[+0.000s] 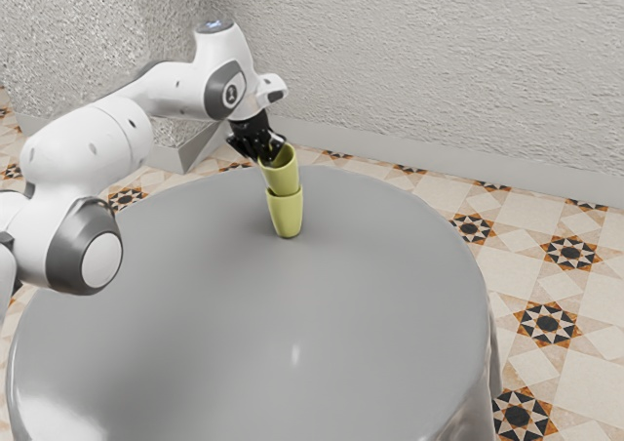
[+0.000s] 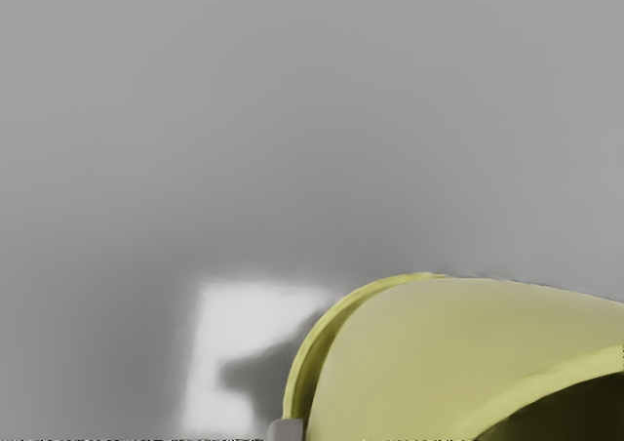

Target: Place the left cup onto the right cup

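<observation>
jaws pinched on the top cup [image 1: 284, 173] rim, gripper [image 1: 263, 151] at its side toward the exterior view's left. nested, slightly tilted, in the bottom cup [image 1: 286, 215] on the table [image 1: 292, 343]; long axis near upright.

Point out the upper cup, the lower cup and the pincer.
upper cup [image 1: 284, 173], exterior view, on its outer wall.
lower cup [image 1: 286, 217], exterior view, on its side wall.
pincer [image 1: 263, 151], exterior view, on its black tip at the upper cup's rim.
</observation>
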Available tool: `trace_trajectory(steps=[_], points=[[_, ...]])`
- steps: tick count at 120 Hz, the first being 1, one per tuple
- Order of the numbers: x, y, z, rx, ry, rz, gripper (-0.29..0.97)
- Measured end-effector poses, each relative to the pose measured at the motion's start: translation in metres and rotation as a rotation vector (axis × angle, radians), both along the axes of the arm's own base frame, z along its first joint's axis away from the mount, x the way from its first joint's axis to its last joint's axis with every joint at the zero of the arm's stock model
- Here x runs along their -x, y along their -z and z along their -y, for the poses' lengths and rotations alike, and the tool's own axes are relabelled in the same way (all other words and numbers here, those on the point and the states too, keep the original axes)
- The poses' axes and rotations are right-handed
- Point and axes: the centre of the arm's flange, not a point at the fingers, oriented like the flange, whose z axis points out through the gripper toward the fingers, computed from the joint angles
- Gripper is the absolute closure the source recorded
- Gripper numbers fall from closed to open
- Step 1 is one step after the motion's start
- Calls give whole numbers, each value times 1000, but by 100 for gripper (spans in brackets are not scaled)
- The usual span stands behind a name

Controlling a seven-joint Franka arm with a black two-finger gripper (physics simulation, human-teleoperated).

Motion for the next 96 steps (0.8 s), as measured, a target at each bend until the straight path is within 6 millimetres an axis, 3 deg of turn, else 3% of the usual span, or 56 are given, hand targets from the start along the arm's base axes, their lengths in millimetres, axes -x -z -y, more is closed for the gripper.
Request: trace_trajectory(steps=[73,96], points=[[6,22,1,-7,-8,-50,78],[6,23,2,0,-7,-51,39]])
